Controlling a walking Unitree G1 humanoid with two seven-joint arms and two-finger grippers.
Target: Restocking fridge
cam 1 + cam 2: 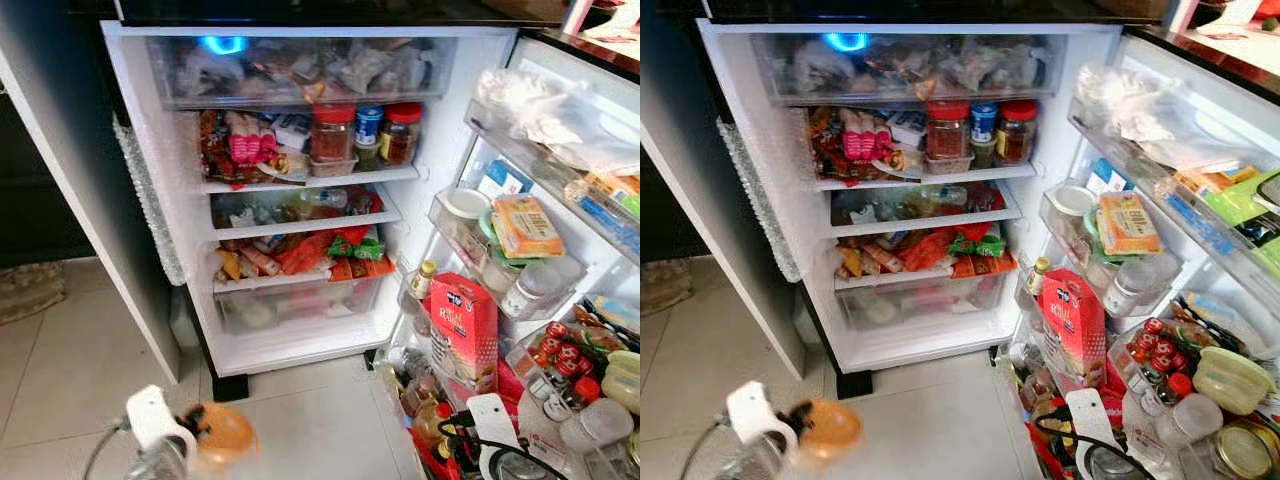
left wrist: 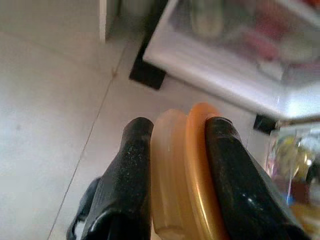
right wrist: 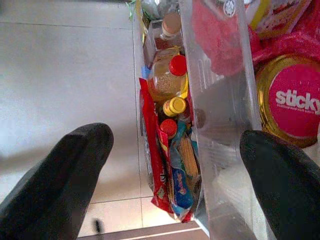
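Note:
The fridge (image 1: 150, 200) stands open in front of me, its shelves (image 1: 300, 180) packed with jars, packets and bags. Low on the left, my left gripper (image 2: 177, 131) is shut on a small translucent tub with an orange lid (image 1: 218, 436), held above the floor tiles short of the fridge. In the left wrist view the tub (image 2: 180, 175) is clamped between both black fingers (image 2: 127, 170). My right gripper (image 3: 175, 150) is open and hangs over the lowest door bin (image 3: 220, 125). Bottles with red and yellow caps (image 3: 175, 85) lie between its fingers (image 3: 65, 170), untouched.
The open door (image 1: 560, 230) on the right carries several full bins: a red carton (image 1: 465, 325), red-capped bottles (image 1: 560, 350) and a gold-rimmed jar lid (image 3: 295, 100). A dark cabinet side (image 1: 60, 130) stands left. Floor tiles (image 1: 80, 360) lie before the fridge.

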